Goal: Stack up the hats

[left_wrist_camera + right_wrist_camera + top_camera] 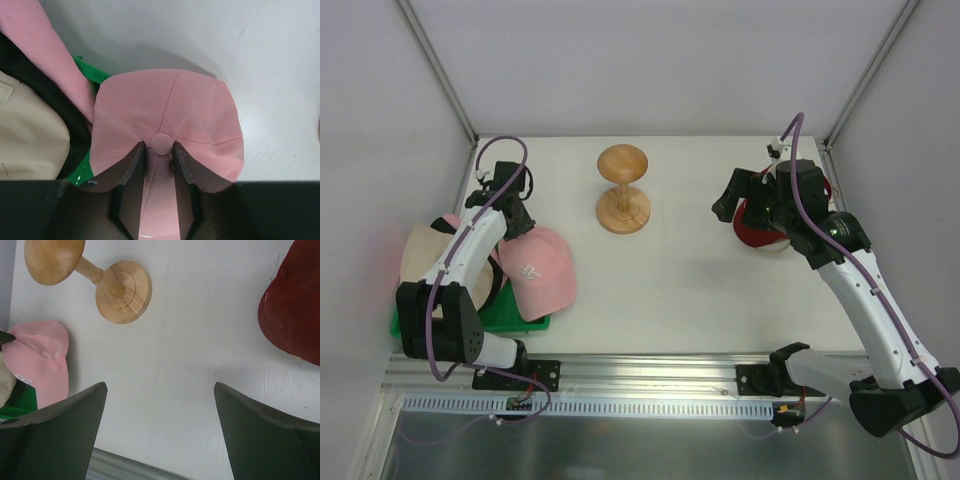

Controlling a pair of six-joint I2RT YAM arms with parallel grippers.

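A pink baseball cap [542, 272] [165, 110] lies partly over the green tray, its top button facing my left wrist camera. My left gripper [513, 222] [159, 145] presses into its crown, jaws closed on a ridge of pink fabric just behind the button. Beside it are a beige hat [423, 255] [27, 135], a black hat's brim [60, 107] and another pink hat [42, 45]. A red cap [758, 237] [295, 310] sits at the right. My right gripper [728, 205] [160, 385] hovers open left of it, nothing between its fingers.
A wooden mushroom-shaped stand [623, 190] [107, 282] stands at the back middle of the table. The green tray [515, 312] [90, 75] lies at the left under the hats. White walls enclose the back and both sides.
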